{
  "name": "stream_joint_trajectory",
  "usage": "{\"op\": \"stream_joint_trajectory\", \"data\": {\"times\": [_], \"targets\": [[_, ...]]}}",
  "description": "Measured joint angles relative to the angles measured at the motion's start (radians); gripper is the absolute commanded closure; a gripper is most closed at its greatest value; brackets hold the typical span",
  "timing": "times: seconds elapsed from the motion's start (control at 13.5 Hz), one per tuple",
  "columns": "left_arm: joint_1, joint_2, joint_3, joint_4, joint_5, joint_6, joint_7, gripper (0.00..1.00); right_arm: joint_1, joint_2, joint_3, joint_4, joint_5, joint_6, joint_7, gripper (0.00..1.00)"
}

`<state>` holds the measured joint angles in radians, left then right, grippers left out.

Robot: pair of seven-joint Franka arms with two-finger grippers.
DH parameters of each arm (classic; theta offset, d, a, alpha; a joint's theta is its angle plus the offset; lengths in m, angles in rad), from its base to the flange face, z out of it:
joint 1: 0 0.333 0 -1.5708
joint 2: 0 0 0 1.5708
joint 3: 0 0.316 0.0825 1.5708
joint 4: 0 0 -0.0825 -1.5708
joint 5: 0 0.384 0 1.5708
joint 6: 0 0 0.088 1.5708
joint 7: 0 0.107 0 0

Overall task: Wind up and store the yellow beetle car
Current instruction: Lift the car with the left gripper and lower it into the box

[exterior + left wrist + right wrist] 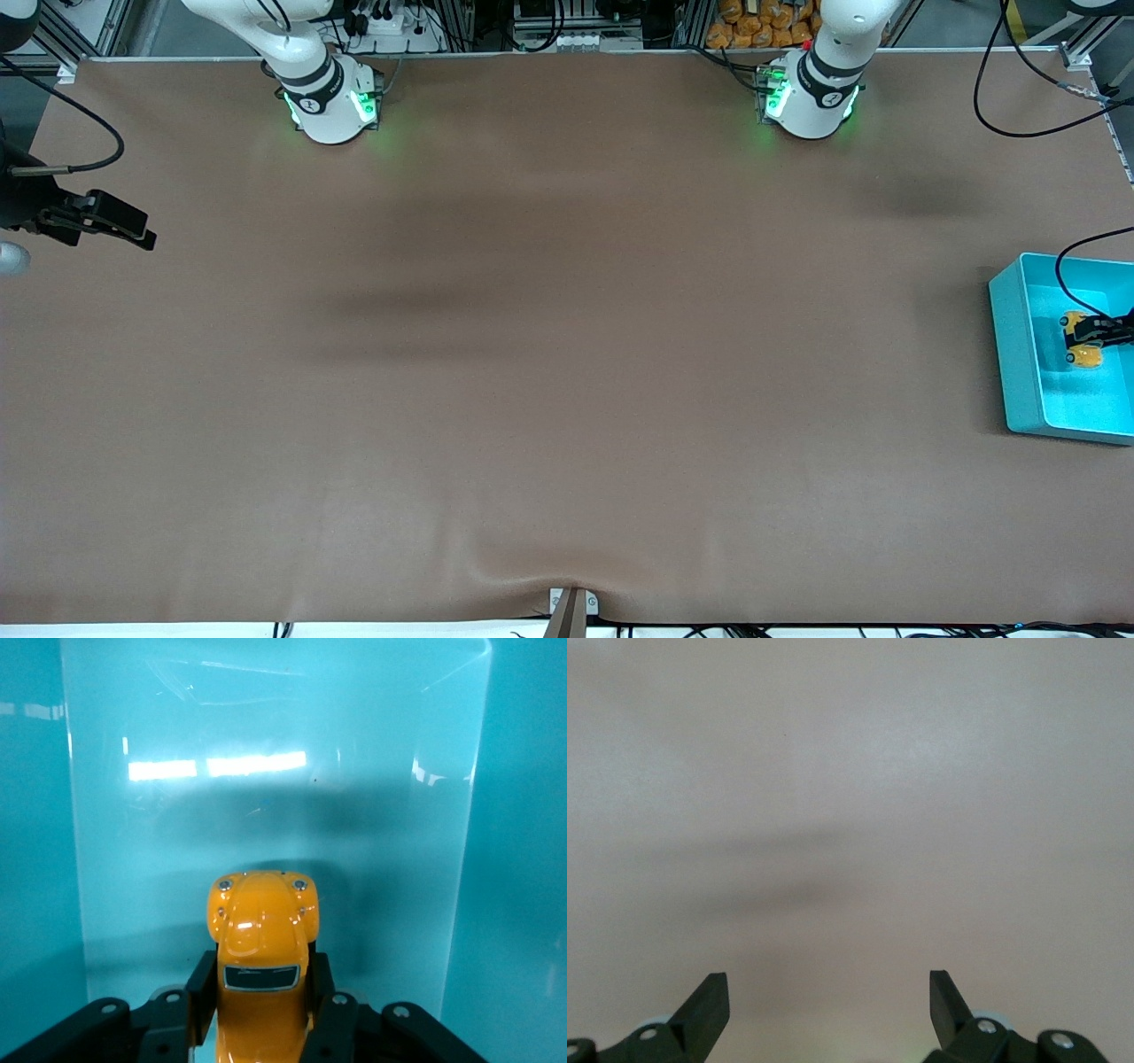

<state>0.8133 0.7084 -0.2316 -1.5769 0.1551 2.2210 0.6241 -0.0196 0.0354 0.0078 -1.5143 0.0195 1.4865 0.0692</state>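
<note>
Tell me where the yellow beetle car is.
The yellow beetle car is inside the teal bin at the left arm's end of the table, gripped by the left tool.

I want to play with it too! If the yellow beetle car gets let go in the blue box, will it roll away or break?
It might roll a little: the yellow beetle car, gripped by the left gripper, sits over the smooth floor of the blue box. Its shiny body looks hard and slippery, so probably not easy to break. The box walls would likely stop it.
</note>
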Motion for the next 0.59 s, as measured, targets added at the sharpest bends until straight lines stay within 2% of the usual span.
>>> {"op": "stream_joint_trajectory", "data": {"times": [0.3, 0.59], "targets": [[0.0, 0.015, 0.003, 0.0, 0.007, 0.023, -0.042, 1.0, 0.0, 0.0, 0.0, 0.0, 0.0, -0.001, 0.0, 0.0], [0.0, 0.026, 0.003, 0.0, 0.104, 0.049, -0.056, 1.0, 0.0, 0.001, 0.0, 0.0, 0.0, -0.001, 0.0, 0.0]]}}
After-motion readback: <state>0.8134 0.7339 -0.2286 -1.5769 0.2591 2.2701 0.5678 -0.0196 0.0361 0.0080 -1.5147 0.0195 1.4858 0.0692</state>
